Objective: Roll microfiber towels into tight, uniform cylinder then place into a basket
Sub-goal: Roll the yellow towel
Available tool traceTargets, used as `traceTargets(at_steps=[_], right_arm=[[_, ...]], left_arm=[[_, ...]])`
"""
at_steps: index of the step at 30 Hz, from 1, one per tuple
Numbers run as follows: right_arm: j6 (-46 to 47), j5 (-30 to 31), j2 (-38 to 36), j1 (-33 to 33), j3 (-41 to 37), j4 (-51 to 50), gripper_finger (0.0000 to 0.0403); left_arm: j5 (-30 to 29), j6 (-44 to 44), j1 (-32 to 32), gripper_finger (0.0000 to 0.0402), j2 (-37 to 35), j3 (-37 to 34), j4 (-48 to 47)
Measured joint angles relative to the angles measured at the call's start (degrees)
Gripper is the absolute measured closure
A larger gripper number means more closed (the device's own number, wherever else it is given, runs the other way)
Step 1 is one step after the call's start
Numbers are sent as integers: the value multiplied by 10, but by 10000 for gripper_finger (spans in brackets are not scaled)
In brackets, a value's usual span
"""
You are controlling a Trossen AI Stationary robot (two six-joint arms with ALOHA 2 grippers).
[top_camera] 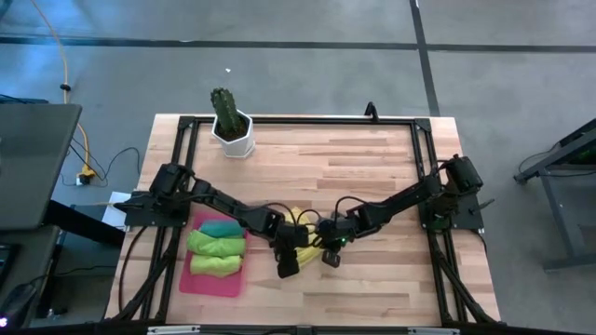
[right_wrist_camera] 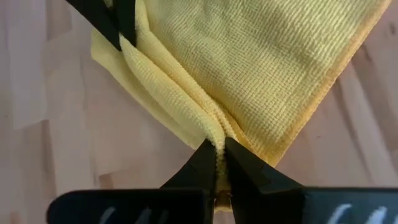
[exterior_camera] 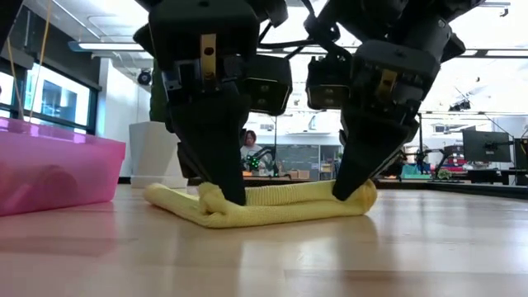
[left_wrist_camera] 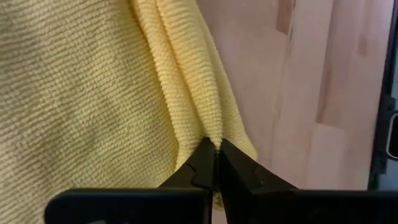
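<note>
The left gripper [left_wrist_camera: 215,148] has its jaws clamped on a folded ridge of the yellow towel [left_wrist_camera: 81,93], the cloth pinched thin between the two dark tips. The right gripper [right_wrist_camera: 219,149] has its jaws clamped the same way on the same ridge, farther along it. In the low view both grippers point down, left [exterior_camera: 232,195] and right [exterior_camera: 345,191], tips at the counter [exterior_camera: 330,256], with the towel's rolled edge [exterior_camera: 280,202] running between them and a loose flap lying flat on the wood just under the left jaws.

From above, the two grippers, left [top_camera: 288,268] and right [top_camera: 331,260], sit close side by side near the counter's middle front, and only a little of the yellow towel [top_camera: 300,218] shows past them.

Out beyond the left jaws lies the pink basket [top_camera: 212,277], holding three rolled towels: a teal one [top_camera: 222,228], a green one [top_camera: 216,245] and a lime one [top_camera: 214,265], side by side. Well behind the jaws, at the counter's far edge, stands a white pot with a cactus [top_camera: 231,123].
</note>
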Motion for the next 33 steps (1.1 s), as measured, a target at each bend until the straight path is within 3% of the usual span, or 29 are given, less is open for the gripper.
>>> traceTargets(at_steps=[3,13,19,25,29,33], right_arm=[[-31,15,0,0,0,-1,372],[-208,101,-32,-2,-2,-20,252],[-319,119,-81,11,-2,-43,252],[-442,112,-76,62,-1,-31,265],[-462,165,-50,78,-1,-5,265],[-462,171,-34,79,-1,21,265]], left_arm=[[-12,2,-5,396,0,0,0],[-77,22,-26,392,3,0,0],[-86,26,-27,392,4,0,-2],[-96,50,-26,391,5,0,-3],[-97,53,-26,391,5,0,-3],[-99,53,-26,391,5,0,-3]])
